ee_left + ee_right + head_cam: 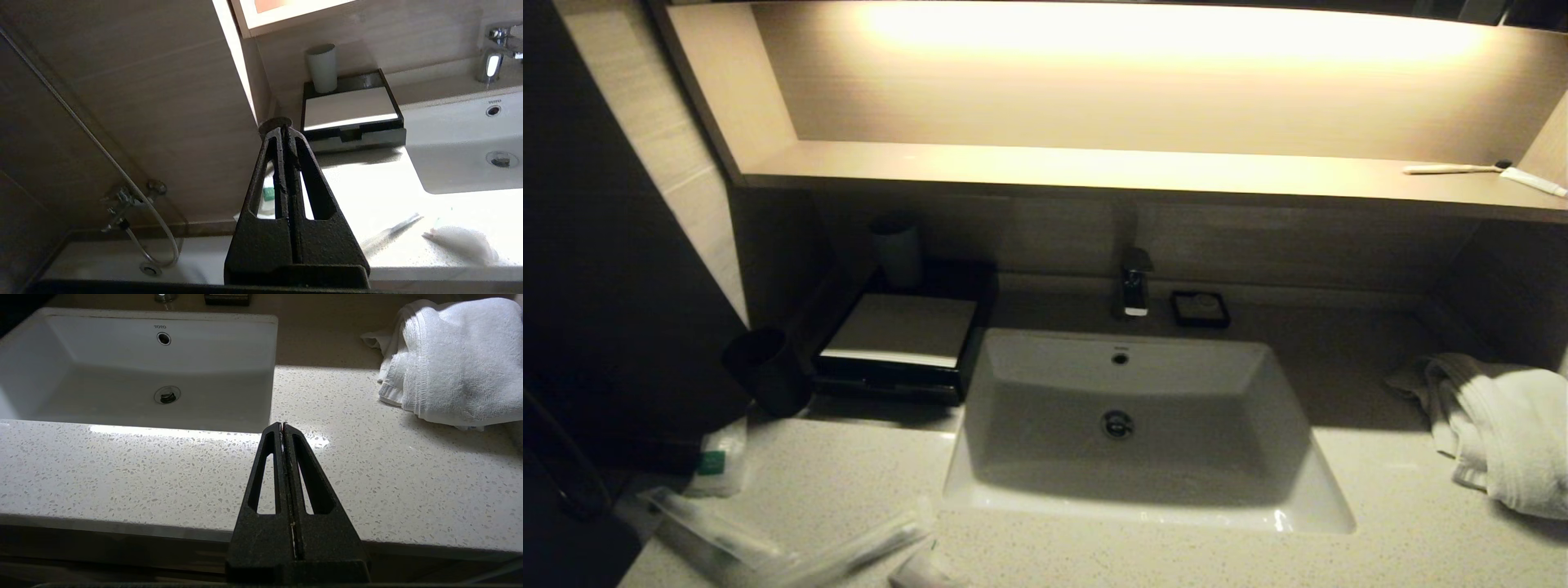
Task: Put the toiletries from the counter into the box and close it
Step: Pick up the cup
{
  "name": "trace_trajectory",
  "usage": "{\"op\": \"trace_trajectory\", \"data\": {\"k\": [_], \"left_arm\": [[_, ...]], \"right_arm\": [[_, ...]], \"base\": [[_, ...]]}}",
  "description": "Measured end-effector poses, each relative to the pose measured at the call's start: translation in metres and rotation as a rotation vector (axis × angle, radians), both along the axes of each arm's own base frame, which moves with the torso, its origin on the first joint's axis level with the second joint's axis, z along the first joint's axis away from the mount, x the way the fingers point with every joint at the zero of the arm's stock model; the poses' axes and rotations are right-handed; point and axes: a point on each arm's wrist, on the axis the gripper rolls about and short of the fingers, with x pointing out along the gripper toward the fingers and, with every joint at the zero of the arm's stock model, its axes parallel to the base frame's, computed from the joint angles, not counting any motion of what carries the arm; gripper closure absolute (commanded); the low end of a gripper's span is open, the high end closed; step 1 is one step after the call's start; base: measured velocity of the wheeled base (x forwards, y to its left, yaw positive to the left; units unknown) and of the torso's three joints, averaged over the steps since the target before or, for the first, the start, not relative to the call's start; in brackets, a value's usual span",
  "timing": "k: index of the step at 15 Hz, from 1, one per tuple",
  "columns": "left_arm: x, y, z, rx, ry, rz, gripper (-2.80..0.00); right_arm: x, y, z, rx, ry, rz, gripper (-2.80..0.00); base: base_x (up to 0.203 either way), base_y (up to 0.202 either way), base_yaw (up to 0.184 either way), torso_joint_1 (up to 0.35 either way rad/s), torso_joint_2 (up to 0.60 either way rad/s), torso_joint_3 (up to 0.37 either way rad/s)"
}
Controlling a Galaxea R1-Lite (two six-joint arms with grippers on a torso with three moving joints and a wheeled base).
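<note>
Black glossy box (drawer shut) behind wrapped toiletries on speckled cream counter | left gripper clenched, empty | right gripper clenched, empty

Wrapped toiletries on counter (box shut).

Head view overlooks the basin; both wrist views share it.

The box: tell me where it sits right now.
In the head view the box sits on the counter at the left, against the back wall, beside the basin, with a cup on its back part.
</note>
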Motion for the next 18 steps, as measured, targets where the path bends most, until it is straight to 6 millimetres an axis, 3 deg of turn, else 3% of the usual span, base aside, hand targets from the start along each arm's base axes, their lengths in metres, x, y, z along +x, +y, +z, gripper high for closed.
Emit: {"op": "trace_trajectory", "data": {"k": [4, 6, 9, 12, 15, 18], "left_arm": [[-0.004, 0.001, 0.009, -0.003, -0.025, 0.014, 0.00], [0.007, 0.001, 0.026, -0.024, 0.002, 0.039, 0.00], [0.054, 0.002, 0.063, -0.065, 0.061, 0.052, 0.00], [0.109, 0.002, 0.085, -0.083, 0.144, 0.057, 0.00], [0.164, 0.003, 0.083, -0.108, 0.310, 0.077, 0.00], [0.203, 0.004, 0.072, -0.149, 0.446, 0.121, 0.00]], "right_arm": [[0.000, 0.000, 0.000, 0.000, 0.000, 0.000, 0.00], [0.000, 0.000, 0.000, -0.001, 0.000, -0.001, 0.00], [0.000, 0.000, 0.000, 0.001, -0.001, 0.000, 0.00], [0.000, 0.000, 0.000, 0.001, -0.001, 0.000, 0.00], [0.000, 0.000, 0.000, 0.001, -0.001, 0.000, 0.00], [0.000, 0.000, 0.000, 0.001, -0.001, 0.000, 0.00]], "base": [[0.000, 0.000, 0.000, 0.000, 0.00, 0.000], [0.000, 0.000, 0.000, 0.000, 0.00, 0.000], [0.000, 0.000, 0.000, 0.000, 0.00, 0.000], [0.000, 0.000, 0.000, 0.000, 0.00, 0.000], [0.000, 0.000, 0.000, 0.000, 0.00, 0.000], [0.000, 0.000, 0.000, 0.000, 0.00, 0.000]]}}
